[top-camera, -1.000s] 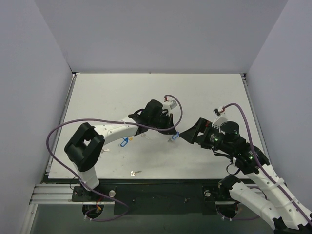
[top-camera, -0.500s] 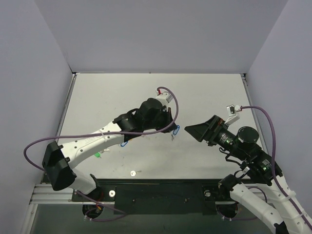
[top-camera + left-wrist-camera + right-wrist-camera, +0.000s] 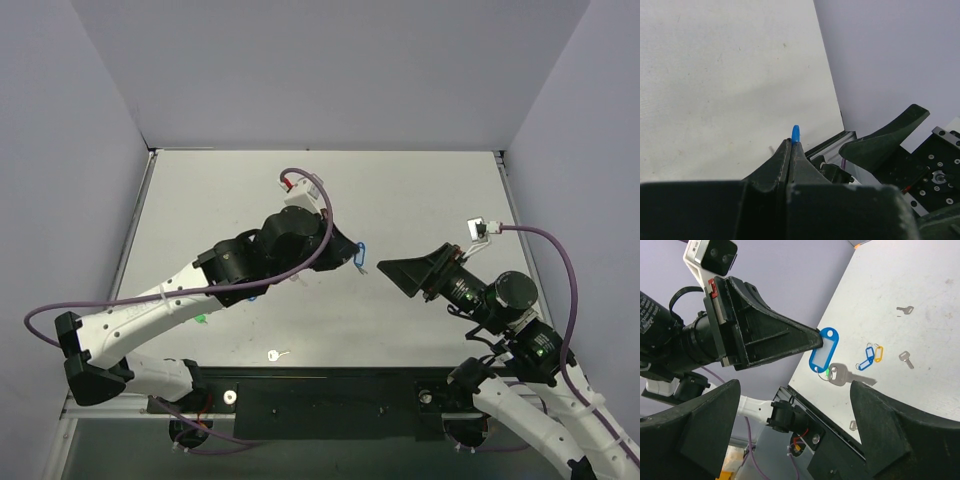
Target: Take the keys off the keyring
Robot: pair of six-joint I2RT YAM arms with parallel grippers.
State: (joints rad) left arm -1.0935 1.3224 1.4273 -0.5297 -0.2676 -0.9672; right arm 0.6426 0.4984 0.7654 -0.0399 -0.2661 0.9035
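Note:
My left gripper (image 3: 352, 252) is shut on the blue key tag (image 3: 361, 256) and holds it in the air above the table. In the right wrist view the tag (image 3: 824, 351) sticks out of the left gripper's tip, and the silver key (image 3: 842, 375) hangs below it on the thin ring. In the left wrist view only the tag's blue edge (image 3: 796, 134) shows between the closed fingers (image 3: 782, 160). My right gripper (image 3: 388, 267) is wide open and empty, just right of the tag and facing it, with a gap between them.
On the table below lie two more blue tags (image 3: 866, 357), an orange tag (image 3: 879, 354), a green tag (image 3: 201, 320) and loose keys (image 3: 905, 310) (image 3: 906, 359). A pale-headed key (image 3: 275, 354) lies near the table's front edge.
My left gripper has lifted the blue tag with the key off the table and moved it up. My right gripper has moved up and now faces the tag.

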